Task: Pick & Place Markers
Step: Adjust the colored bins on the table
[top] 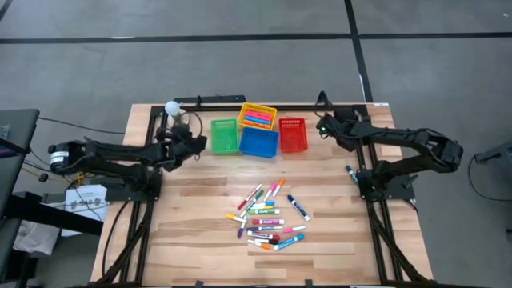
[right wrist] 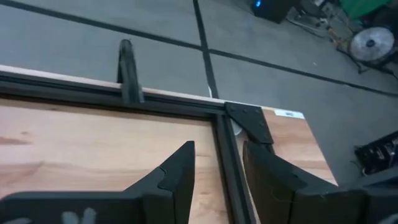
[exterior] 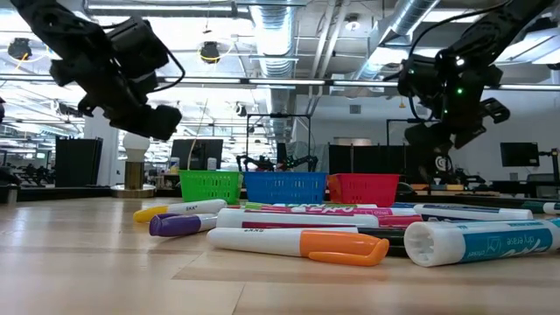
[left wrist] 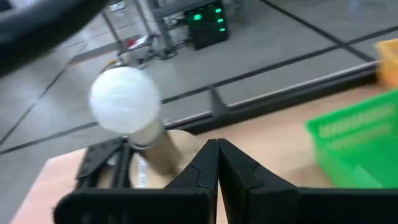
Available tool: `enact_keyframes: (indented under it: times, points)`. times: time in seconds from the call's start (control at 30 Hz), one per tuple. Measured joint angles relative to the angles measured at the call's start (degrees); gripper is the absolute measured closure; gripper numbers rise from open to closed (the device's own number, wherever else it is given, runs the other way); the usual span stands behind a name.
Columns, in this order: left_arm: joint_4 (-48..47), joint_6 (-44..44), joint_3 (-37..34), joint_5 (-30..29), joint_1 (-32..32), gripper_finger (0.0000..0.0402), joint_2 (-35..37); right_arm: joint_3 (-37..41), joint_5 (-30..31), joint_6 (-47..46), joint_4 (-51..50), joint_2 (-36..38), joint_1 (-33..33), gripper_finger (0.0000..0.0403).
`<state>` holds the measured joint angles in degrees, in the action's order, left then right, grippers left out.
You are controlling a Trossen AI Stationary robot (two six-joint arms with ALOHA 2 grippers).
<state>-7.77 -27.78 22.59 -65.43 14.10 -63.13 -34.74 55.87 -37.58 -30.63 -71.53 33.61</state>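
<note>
Your left gripper hangs above the table's far left, just beside the green basket, its fingers pressed together on nothing. Just past it, at the table's far edge, a white bulb-shaped lamp stands on a tan base.

Your right gripper hangs above the far right part of the table, near the red basket, its fingers a little apart and empty, pointing toward the table's far right corner bracket.

Four small baskets sit in a cluster between the two grippers: green, blue and red in a row, with a yellow one behind, which already holds several markers.

The markers lie scattered in a loose pile on the wooden table, nearer the front edge, well apart from both grippers. One blue-capped marker lies at the pile's right side.
</note>
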Motion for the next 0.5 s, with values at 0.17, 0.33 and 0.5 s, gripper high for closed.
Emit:
enact_keyframes:
  times: [0.17, 0.33, 0.5]
  points:
    - [0.0, 0.7, 0.0, -0.1, 4.6, 0.0396, 0.0, 0.0, 0.6, 0.0, 1.0, 0.0, 1.0, 0.0278]
    - [0.3, 0.4, 0.1, -0.6, 6.6, 0.0396, -2.6, 0.0, 1.3, 0.0, 4.1, 0.0, 1.0, 0.0278]
    - [0.9, -5.3, 0.1, -0.6, 6.7, 0.0396, -8.4, 0.0, 1.3, -0.1, 6.5, -0.9, 0.9, 0.0278]
